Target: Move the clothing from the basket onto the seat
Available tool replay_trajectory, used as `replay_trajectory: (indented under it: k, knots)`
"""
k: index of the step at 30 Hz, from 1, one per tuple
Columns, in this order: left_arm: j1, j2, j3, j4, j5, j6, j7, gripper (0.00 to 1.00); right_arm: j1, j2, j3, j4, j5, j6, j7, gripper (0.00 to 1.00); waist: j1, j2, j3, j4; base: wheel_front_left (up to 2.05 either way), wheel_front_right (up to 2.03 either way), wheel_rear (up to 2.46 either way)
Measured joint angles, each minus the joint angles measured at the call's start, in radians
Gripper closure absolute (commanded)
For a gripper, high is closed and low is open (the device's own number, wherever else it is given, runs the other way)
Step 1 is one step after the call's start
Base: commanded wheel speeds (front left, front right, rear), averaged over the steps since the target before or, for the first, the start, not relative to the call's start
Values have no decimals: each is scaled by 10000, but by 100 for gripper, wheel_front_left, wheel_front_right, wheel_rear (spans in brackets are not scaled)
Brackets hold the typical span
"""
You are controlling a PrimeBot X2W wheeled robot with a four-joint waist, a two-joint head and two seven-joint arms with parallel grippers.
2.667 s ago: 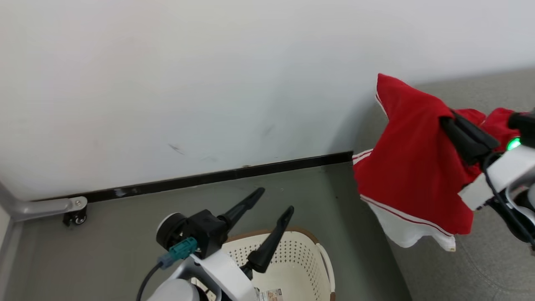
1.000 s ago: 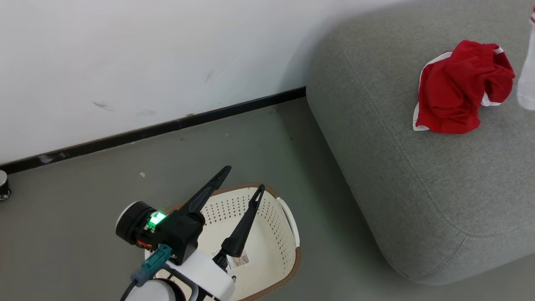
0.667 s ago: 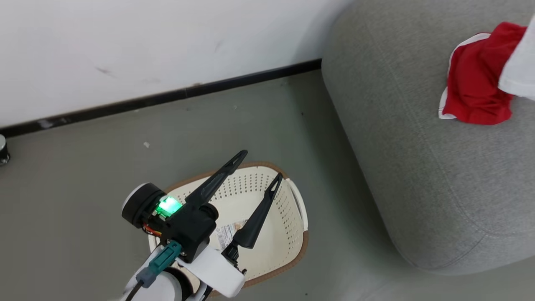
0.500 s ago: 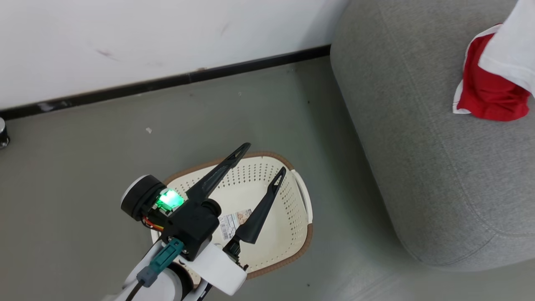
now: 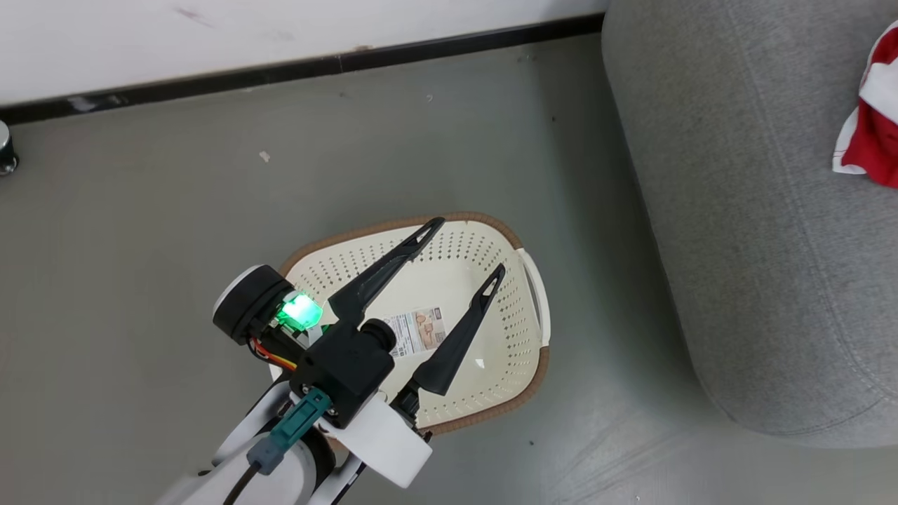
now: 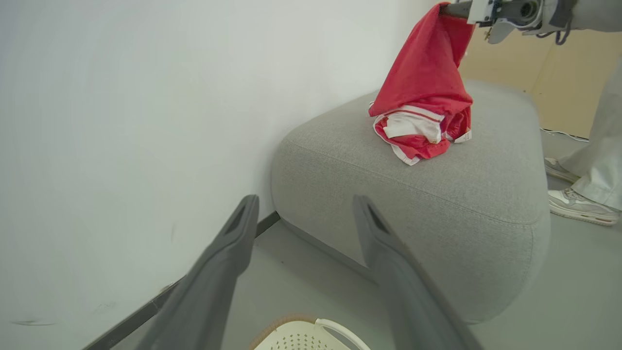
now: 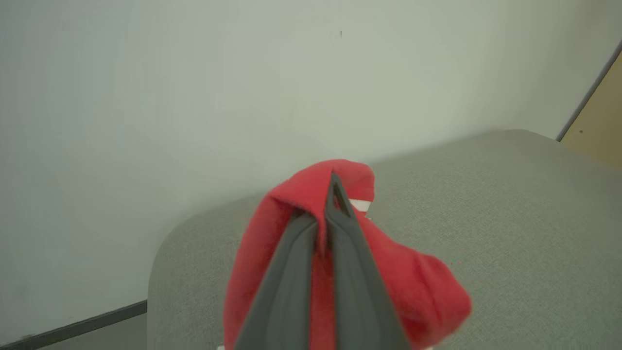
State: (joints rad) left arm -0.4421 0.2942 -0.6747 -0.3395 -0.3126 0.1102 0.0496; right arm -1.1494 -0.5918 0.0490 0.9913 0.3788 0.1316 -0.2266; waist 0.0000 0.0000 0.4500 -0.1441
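Observation:
The cream basket (image 5: 518,337) stands on the floor with just a paper label (image 5: 419,330) on its bottom. My left gripper (image 5: 467,245) hovers over it, open and holding nothing; its fingers (image 6: 241,214) frame the grey seat (image 6: 437,194) in the left wrist view. Red clothing (image 6: 425,92) hangs from my right gripper (image 6: 443,6), which is shut on its top, while its lower folds rest on the seat. In the right wrist view the shut right gripper (image 7: 334,182) pinches the red clothing (image 7: 427,291) above the seat (image 7: 510,218). A bit of clothing (image 5: 875,140) shows at the head view's right edge.
A white wall with a black baseboard (image 5: 316,66) runs behind the basket and the seat. A person's trouser leg and shoe (image 6: 580,206) stand on the floor past the seat's far side. A castor (image 5: 5,156) sits at the left by the wall.
The head camera has tilted down and left, so the basket sits higher in the picture and the clothing slips to the right edge. The left gripper stays open over the basket.

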Motion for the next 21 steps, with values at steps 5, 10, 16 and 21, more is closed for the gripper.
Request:
replay_trajectory:
  k: [5,10,16,21]
  knots:
    - [-186,-65,-40,-23,67,-73,35,0,221,397,464,288,-560,0,-21,100,0,0,354,163,0,0,0]
    - [-474,-115,-46,-27,104,-81,36,0,462,663,364,805,-637,2,-27,100,0,0,674,280,0,0,0]
    - [-685,-169,40,-29,148,-84,21,0,472,832,301,895,-639,2,-115,100,0,0,997,332,0,0,0]
    - [-780,-171,228,146,155,-82,-174,0,637,1285,324,848,-633,2,-211,53,0,0,1106,171,0,0,0]
